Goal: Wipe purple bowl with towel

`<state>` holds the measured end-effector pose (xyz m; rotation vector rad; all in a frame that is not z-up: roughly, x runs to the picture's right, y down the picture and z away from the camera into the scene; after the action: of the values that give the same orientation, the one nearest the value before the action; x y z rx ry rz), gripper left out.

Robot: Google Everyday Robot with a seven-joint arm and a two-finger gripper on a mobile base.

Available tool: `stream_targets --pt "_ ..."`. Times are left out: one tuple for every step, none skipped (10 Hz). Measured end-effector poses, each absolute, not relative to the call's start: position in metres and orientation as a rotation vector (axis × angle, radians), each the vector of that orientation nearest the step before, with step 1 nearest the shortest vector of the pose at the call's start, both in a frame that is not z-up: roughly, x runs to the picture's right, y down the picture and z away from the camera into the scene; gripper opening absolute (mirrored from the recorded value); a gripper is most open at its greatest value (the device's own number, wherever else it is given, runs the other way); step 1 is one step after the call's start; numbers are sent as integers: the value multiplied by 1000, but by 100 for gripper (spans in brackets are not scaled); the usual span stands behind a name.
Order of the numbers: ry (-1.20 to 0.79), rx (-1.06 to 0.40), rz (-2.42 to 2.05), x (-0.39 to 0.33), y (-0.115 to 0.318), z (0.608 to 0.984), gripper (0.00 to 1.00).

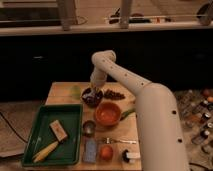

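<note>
While the arm (125, 80) reaches over the table (62, 92), our gripper (93, 94) hangs just above the purple bowl (86, 99), just behind the orange bowl (107, 113). We cannot tell whether it grips a towel; wiping looks begun, not finished.

arm (150, 107): white, smooth, rounded joints | jaws: at purple bowl (89, 101)

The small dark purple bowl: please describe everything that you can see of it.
The small round dark purple bowl has a glossy rim and stands upright on the wooden table, towards its far edge, just behind the larger orange bowl. Whether the two touch cannot be told. The robot's gripper reaches down towards it from above and hides much of the inside. No towel can be made out there.
</note>
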<state>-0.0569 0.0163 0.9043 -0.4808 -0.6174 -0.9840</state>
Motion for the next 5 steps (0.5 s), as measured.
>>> stream_targets --pt "-617 -479 -983 -56 15 903 0" --pt "-616 -478 -981 -55 14 903 0" --pt "-615 -477 -980 -55 14 903 0" --pt "-616 -477 -981 -55 14 903 0" --pt "-617 -478 -983 -57 14 903 0"
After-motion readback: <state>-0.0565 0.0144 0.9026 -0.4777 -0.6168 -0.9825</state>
